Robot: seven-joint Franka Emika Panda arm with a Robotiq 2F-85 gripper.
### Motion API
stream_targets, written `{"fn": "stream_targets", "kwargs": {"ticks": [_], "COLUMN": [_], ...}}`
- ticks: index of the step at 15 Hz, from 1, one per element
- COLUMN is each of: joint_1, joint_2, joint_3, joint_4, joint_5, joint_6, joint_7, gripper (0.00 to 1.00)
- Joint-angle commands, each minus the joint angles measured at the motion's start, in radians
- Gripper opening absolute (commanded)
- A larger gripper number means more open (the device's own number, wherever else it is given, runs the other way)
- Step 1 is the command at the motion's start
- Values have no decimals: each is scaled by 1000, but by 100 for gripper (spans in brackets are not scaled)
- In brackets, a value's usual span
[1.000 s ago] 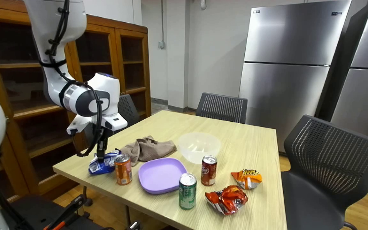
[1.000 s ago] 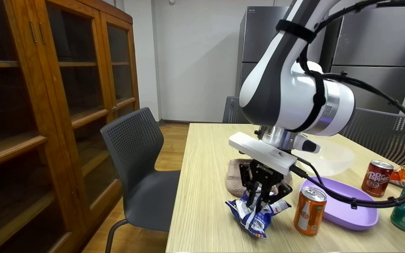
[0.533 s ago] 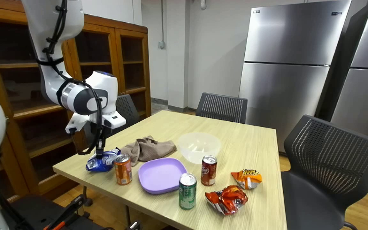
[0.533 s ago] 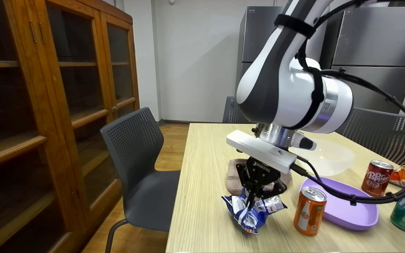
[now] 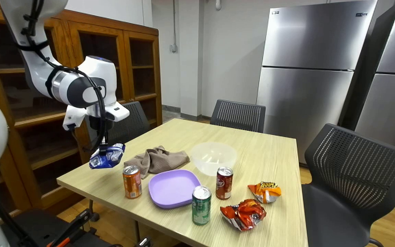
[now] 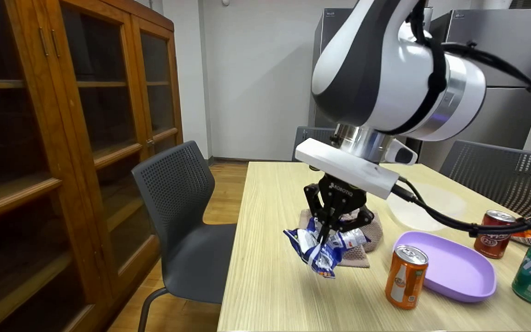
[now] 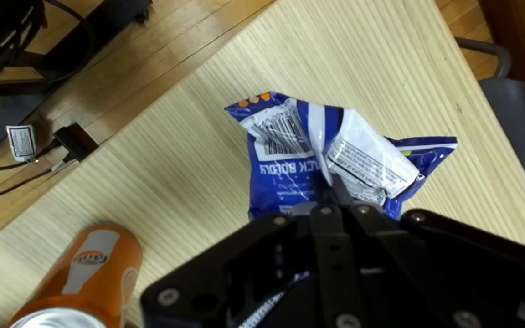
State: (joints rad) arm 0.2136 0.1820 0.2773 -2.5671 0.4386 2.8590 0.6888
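Observation:
My gripper (image 7: 333,187) is shut on a crumpled blue and white snack wrapper (image 7: 280,182), pinching a fold near its middle. In both exterior views the wrapper (image 5: 113,156) (image 6: 325,260) hangs from the fingertips (image 6: 324,235) above the table. An orange soda can (image 5: 132,183) stands upright close by; it also shows in the wrist view (image 7: 91,266). A crumpled brown towel (image 5: 161,161) lies behind the wrapper, partly hidden by the gripper in an exterior view (image 6: 371,233). A shallow purple plate (image 5: 173,188) lies beside the orange can.
A translucent bowl (image 5: 201,161), a dark red can (image 5: 224,185), a green can (image 5: 201,207), a red wrapper (image 5: 245,214) and an orange wrapper (image 5: 266,192) are on the table (image 5: 273,151). Chairs (image 6: 187,221) surround it. A wooden cabinet (image 6: 81,184) stands alongside.
The fingers closed on the blue wrapper between one second and half a second ago. The gripper has since risen, lifting the wrapper off the table. The other objects look unmoved.

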Motion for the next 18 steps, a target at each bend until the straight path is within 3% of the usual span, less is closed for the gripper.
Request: {"fn": "stream_targets", "kwargs": {"ticks": [1,5,11,18], "joint_1": [-1,-10,-54,-159], "joint_2": [-164,-275,-404,-425], "joint_3": [-13,-43,-141,-301], "joint_4": [-81,-125,-148,-85], "joint_5": [10,13,-3,-14], "joint_6": [-42,-63,-156,-266], "joint_7": [-45,-86,-165,-383], "gripper": [0,0,0,0]}}
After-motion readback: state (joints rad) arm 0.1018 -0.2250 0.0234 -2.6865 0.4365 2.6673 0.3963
